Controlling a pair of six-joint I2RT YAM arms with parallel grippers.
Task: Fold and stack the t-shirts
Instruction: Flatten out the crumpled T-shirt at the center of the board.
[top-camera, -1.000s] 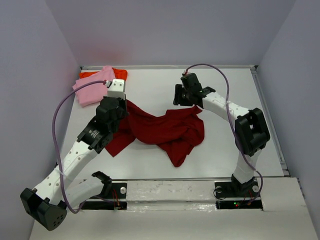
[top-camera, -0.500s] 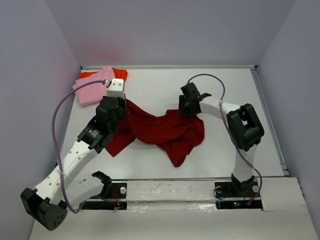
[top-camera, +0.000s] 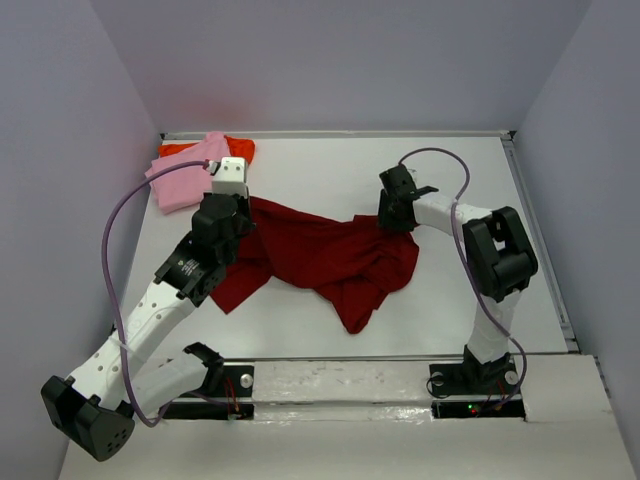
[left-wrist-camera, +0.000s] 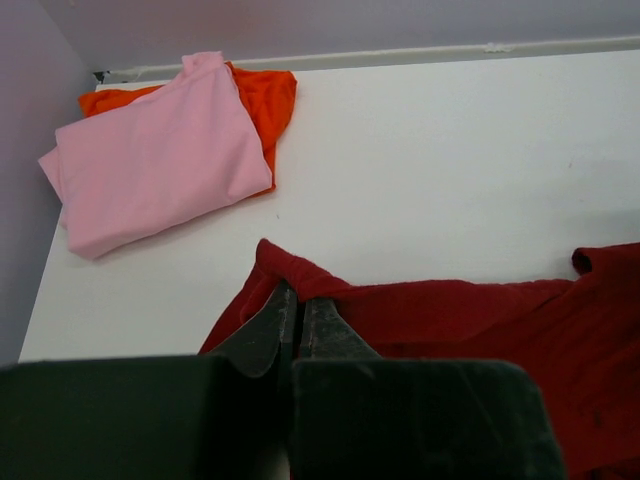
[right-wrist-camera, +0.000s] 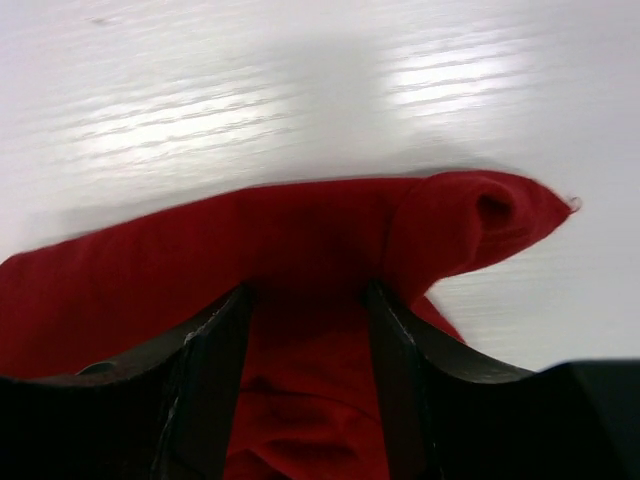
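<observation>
Top external, crumpled crimson t-shirt (top-camera: 320, 255), left gripper (left-wrist-camera: 298, 298) pinching its edge, right gripper (right-wrist-camera: 307, 300) half-closed, seemingly gripping a bunched fold.

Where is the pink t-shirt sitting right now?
In the top view, the pink t-shirt lies folded in the far-left corner of the table, partly covering the orange-red t-shirt, just beyond the crimson t-shirt.

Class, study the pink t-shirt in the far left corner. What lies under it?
An orange-red t-shirt lies under the pink t-shirt, showing only along its far and right edges. The rest is covered, so its folding cannot be seen.
</observation>
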